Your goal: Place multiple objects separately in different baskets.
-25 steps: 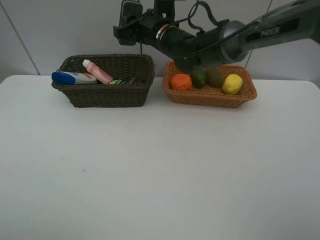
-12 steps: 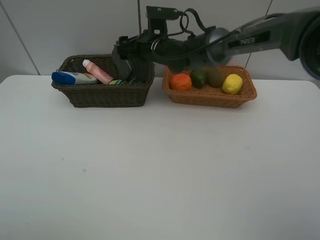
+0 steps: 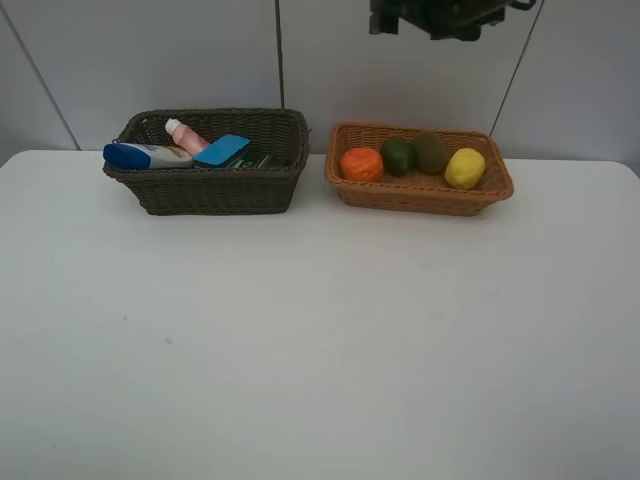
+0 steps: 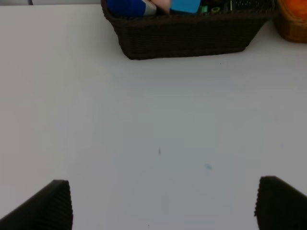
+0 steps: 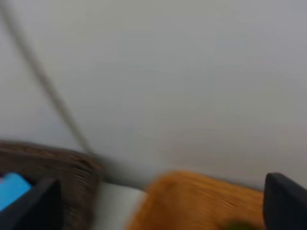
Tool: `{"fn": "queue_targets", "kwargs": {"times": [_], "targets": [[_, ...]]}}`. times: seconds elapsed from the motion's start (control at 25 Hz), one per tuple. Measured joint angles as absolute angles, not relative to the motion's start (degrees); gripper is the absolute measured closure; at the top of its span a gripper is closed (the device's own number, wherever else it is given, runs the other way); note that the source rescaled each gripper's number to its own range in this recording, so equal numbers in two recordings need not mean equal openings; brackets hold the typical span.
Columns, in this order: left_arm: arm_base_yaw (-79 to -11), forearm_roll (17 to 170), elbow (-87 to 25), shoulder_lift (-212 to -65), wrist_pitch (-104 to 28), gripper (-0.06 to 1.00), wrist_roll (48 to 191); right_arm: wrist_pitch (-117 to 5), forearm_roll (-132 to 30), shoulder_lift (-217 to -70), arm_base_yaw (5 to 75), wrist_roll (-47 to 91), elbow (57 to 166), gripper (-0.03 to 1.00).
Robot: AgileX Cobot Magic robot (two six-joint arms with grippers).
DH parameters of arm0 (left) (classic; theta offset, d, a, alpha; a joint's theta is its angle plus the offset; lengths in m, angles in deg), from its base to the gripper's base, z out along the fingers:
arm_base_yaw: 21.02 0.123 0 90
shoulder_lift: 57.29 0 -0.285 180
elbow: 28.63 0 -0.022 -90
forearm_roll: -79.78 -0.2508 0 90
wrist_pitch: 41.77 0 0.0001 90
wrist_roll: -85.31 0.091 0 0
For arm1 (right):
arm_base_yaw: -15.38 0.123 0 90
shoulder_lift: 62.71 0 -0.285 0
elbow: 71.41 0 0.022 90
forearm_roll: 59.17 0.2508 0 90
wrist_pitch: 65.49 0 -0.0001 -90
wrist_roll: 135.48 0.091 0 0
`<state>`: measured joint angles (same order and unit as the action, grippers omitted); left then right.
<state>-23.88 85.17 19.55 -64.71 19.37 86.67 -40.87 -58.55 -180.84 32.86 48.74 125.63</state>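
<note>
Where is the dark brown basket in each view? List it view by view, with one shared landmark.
Exterior high: dark brown basket at upper left, beside the tan basket.
Left wrist: dark brown basket along the top edge.
Right wrist: blurred dark brown basket at lower left.
Shared landmark: the bright blue item inside it.

Setting: lab-style test bench, staged.
Surface: bare white table (image 3: 320, 330).
Backdrop: plain grey panelled wall (image 3: 150, 60) directly behind the table.
Overhead: robot arm (image 3: 440, 15) above the table's far edge.

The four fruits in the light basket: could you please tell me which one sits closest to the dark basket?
The orange, at the end of the light basket beside the dark basket; the avocado, kiwi and lemon lie progressively farther away.
</note>
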Motion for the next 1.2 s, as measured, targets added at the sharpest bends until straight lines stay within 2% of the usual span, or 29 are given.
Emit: {"fn": "queue_targets", "kwargs": {"times": [0.28,0.48,0.72,0.88,1.04,1.08,1.2], "targets": [[-23.9,85.2,19.6,-64.7,19.4,-0.06,86.7,-13.0,-59.2,-179.5,19.2,48.7,125.6,-0.01],[-23.9,85.2,19.6,-64.7,19.4,-0.06,86.7,1.5,-59.2,-179.3,14.5,48.7,125.6,-0.01],[-23.9,85.2,19.6,-64.7,19.4,-0.06,86.7,3.7,-60.1,-176.7,14.1,48.7,120.3,-0.01],[-23.9,85.2,19.6,-64.7,19.4,-0.06,86.7,4.0,-61.7,-169.4,14.1,48.9,108.5,-0.01],[-23.9,85.2,19.6,-64.7,19.4,-0.06,86.7,4.0,-64.9,-156.1,14.1,50.7,95.2,-0.01],[-23.9,85.2,19.6,-64.7,19.4,-0.06,86.7,4.0,-64.9,-156.1,14.1,50.7,95.2,-0.01],[-23.9,85.2,19.6,-64.7,19.4,-0.06,86.7,4.2,-65.6,-137.2,14.1,52.0,84.0,-0.01]]}}
